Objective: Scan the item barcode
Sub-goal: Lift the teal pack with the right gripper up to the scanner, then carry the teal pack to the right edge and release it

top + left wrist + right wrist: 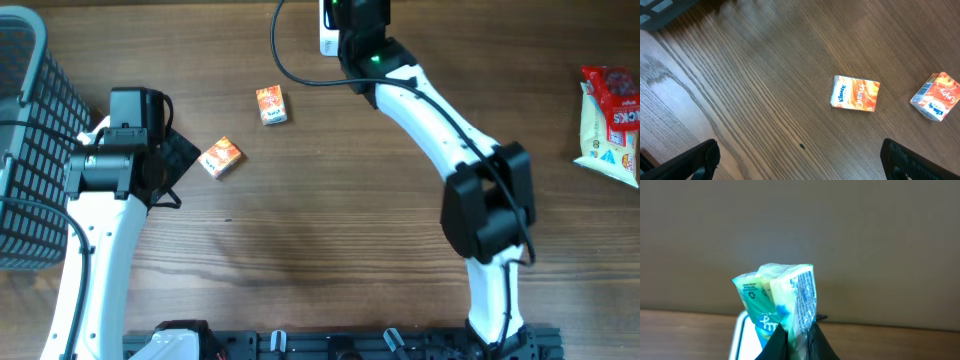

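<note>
The item, a green and teal plastic-wrapped pack [777,297], stands upright in my right gripper [797,330], which is shut on its lower end. A white scanner [742,335] lies just behind and below the pack. In the overhead view the scanner [328,30] shows at the far edge beside my right gripper [355,20], and the pack itself is hidden under the arm. My left gripper [800,162] hangs open over bare table at the left, nothing between its fingers [695,160].
Two orange tissue packs [222,157] [271,105] lie on the table just right of my left gripper [178,158]. A dark wire basket [30,150] stands at the left edge. A red and white snack bag [612,120] lies at the right edge.
</note>
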{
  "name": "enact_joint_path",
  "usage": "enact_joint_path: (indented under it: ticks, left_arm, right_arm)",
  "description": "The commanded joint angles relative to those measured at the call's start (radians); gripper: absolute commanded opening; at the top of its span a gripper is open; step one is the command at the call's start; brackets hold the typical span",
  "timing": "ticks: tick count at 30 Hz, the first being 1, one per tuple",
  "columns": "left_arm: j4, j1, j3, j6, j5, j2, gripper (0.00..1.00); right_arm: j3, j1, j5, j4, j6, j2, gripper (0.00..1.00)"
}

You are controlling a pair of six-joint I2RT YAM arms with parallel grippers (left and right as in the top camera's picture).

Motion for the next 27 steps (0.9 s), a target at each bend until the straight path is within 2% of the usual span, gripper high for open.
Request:
enact_joint_path:
  ticks: [1,6,10,17,20,27]
  left_arm:
    - [0.002,0.006,-0.003,-0.013,0.005,0.005,1.00]
    - [0.002,0.006,-0.003,-0.013,0.005,0.005,1.00]
    - [0.002,0.006,-0.003,-0.013,0.005,0.005,1.00]
    - [0.002,0.006,-0.003,-0.013,0.005,0.005,1.00]
    - [0.002,0.006,-0.003,-0.013,0.005,0.005,1.00]
    - [0.002,0.006,-0.003,-0.013,0.005,0.005,1.00]
  right_arm:
    - [0.014,0.000,0.037,0.087,-0.186,0.105,0.05]
    - [0.014,0.000,0.037,0.148,-0.316,0.153,0.05]
    - [0.014,0.000,0.058,0.173,-0.315,0.156,0.05]
    - [0.014,-0.026,0.417,0.318,-0.373,0.156,0.04]
    - [0.014,-0.068,0.565,0.324,-0.370,0.156,0.04]
    - [0.014,-0.215,0.838,0.139,-0.259,0.156,0.04]
